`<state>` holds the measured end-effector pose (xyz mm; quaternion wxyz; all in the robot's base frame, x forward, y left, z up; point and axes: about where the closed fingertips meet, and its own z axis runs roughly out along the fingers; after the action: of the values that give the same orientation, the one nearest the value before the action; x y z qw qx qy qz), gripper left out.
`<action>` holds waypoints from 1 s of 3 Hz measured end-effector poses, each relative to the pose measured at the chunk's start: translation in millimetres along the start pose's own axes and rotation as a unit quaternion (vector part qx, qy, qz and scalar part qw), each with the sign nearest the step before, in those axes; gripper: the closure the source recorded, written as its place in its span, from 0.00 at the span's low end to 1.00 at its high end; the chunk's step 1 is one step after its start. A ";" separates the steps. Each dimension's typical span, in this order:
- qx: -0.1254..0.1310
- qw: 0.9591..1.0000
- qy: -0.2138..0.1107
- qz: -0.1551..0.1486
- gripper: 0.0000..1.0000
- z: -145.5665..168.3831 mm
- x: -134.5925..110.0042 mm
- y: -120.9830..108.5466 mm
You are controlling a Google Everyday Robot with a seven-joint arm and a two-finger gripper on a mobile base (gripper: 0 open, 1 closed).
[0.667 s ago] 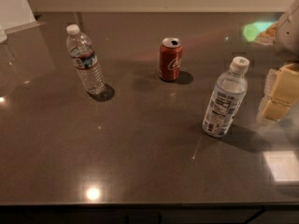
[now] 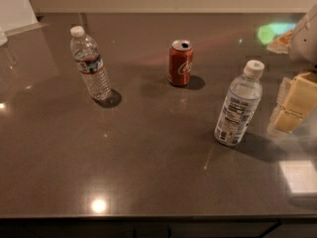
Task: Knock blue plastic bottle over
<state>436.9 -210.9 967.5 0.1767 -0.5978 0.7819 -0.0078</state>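
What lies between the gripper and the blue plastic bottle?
Nothing but bare tabletop. In the camera view the gripper hangs at the right edge, close beside the standing blue plastic bottle, apart from it.

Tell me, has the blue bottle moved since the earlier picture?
No. The blue bottle stands upright in the same spot to the right of the red can. The gripper is at the right edge, apart from the bottle.
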 end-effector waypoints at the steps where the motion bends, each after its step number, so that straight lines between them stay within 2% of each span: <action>1: -0.010 0.998 -0.055 0.020 0.00 14.3 -6.2 6.4; 2: -0.012 0.992 -0.115 0.046 0.00 23.9 -11.2 8.2; 3: -0.013 0.983 -0.170 0.068 0.00 27.1 -18.1 5.8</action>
<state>443.2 -186.9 945.7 0.2997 -0.5382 0.7792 0.1159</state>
